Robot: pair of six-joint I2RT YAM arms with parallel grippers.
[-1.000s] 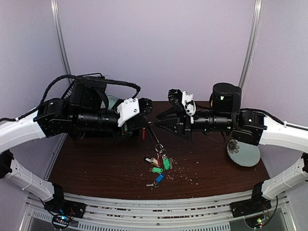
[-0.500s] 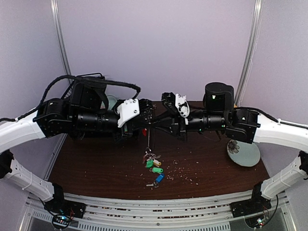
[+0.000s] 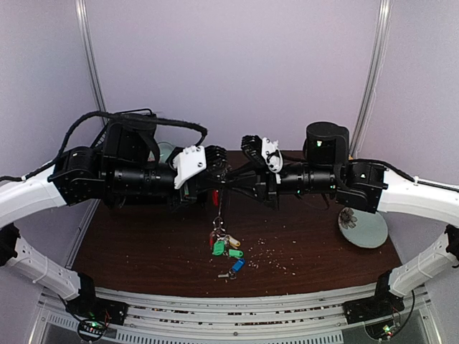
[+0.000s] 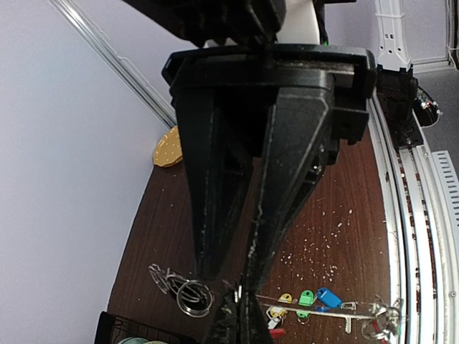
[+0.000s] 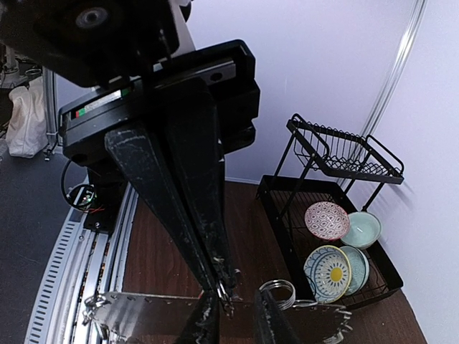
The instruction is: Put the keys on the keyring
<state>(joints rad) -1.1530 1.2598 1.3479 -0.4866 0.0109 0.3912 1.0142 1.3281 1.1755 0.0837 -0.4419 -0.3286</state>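
My left gripper point(image 3: 219, 179) and right gripper point(image 3: 234, 180) meet tip to tip above the middle of the table. In the right wrist view the left gripper point(image 5: 224, 282) is shut on a small silvery ring of the keyring. My right gripper point(image 5: 237, 307) has its fingers apart on either side of that tip. A thin dark wire point(image 3: 221, 211) hangs from the meeting point down to a bunch of keys point(image 3: 221, 242) with red and green tags. A green-tagged key point(image 3: 235, 252) and a blue-tagged key point(image 3: 236, 266) lie on the table below. The hoop's full shape is not visible.
Loose split rings point(image 4: 191, 297) lie on the brown table, also in the right wrist view point(image 5: 278, 292). A black dish rack point(image 5: 337, 154) holds patterned plates point(image 5: 326, 220). A pale plate point(image 3: 363, 228) sits at the right. Crumbs point(image 3: 276, 254) are scattered.
My right gripper has moved left to meet the left gripper's tip. The hanging key bunch has swung left and now hangs straight below the meeting point.
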